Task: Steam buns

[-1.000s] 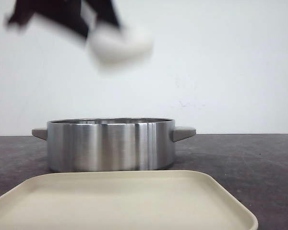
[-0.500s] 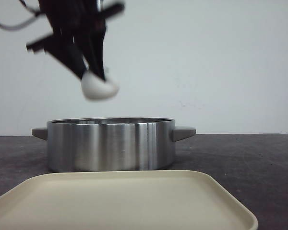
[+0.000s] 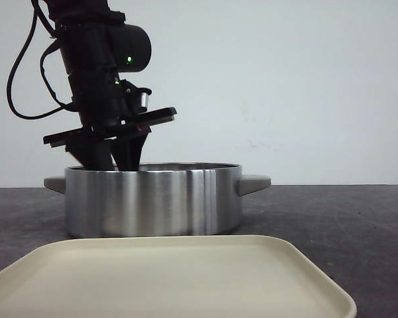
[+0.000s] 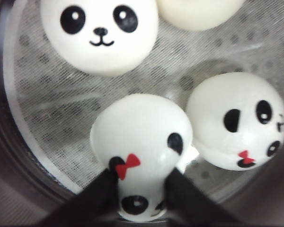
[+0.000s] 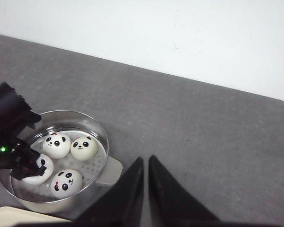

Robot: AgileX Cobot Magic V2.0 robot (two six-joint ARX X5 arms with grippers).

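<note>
In the front view, the round stainless-steel pot with grey side handles (image 3: 152,200) stands on the dark grey counter (image 3: 331,218), just behind a cream rectangular tray (image 3: 166,278) that fills the foreground. The black left gripper (image 3: 113,159) dips behind the pot's rim, which hides its jaws; half a second ago it hung above the pot with a white bun in plain sight. In the left wrist view, the jaws clamp one of the white panda-faced buns (image 4: 142,151), which rests on the pot's perforated white liner (image 4: 52,109) beside two neighbours, with a fourth at the frame's edge. In the right wrist view, the right gripper (image 5: 146,165) hovers over bare counter beside the pot, jaws together; all four buns sit inside.
</note>
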